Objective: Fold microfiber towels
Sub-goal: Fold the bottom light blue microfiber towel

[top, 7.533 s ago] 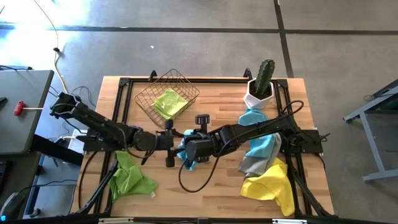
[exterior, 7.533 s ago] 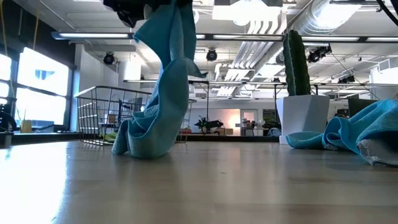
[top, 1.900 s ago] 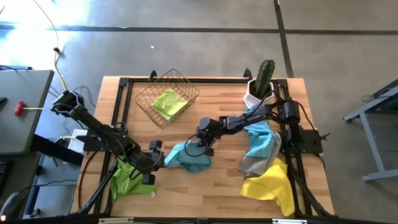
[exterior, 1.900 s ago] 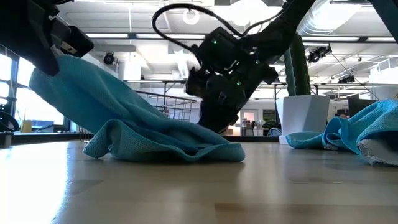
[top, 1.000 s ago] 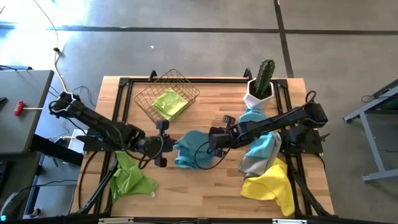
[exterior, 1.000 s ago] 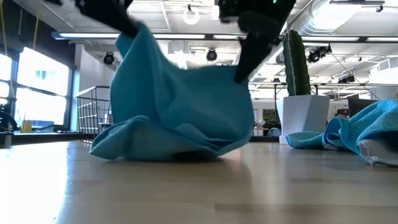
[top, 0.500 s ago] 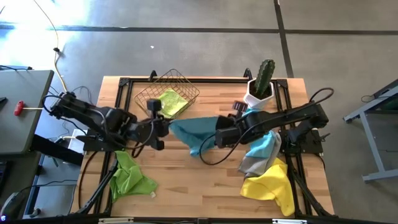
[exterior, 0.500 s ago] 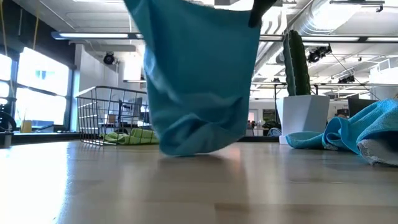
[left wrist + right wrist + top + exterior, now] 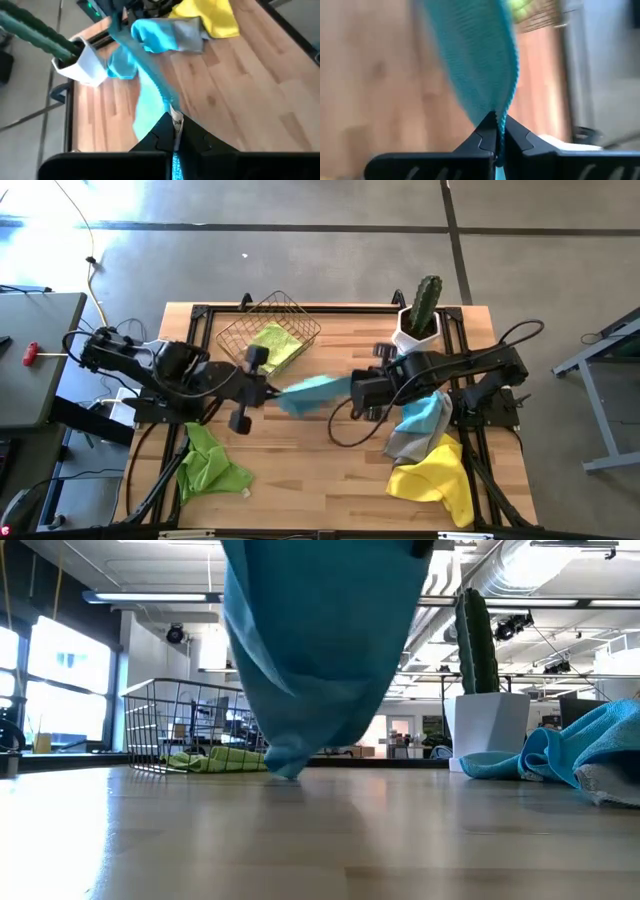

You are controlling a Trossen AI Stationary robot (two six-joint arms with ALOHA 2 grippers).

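A light blue microfiber towel (image 9: 310, 392) is stretched between my two grippers above the table's middle. My left gripper (image 9: 266, 392) is shut on its left end and my right gripper (image 9: 352, 386) on its right end. In the low view the towel (image 9: 315, 650) hangs as a sheet that narrows to a tip (image 9: 285, 770) at or just above the table. A lime green towel (image 9: 272, 344) lies in the wire basket (image 9: 232, 338). Another lime green towel (image 9: 208, 466) lies at the near left. My left gripper pinches the towel's edge by a corner with a small label (image 9: 176, 120) between its two fingers. The edge runs taut from there toward the other gripper. My right gripper pinches a corner of the towel's upper edge (image 9: 496, 116) between its two fingers. The cloth spreads away from the fingertips and hangs below them.
A heap of light blue (image 9: 424, 412), grey (image 9: 404, 446) and yellow (image 9: 436, 476) towels lies at the right. A cactus in a white pot (image 9: 420, 316) stands at the far right. Bare wood (image 9: 320, 470) lies in front of the hanging towel.
Both grippers have risen and moved a little toward the far edge, and the left one has shut. The blue towel, whose lower part lay heaped on the table, has been lifted and drawn out between them. It now hangs with only its lowest tip at the table.
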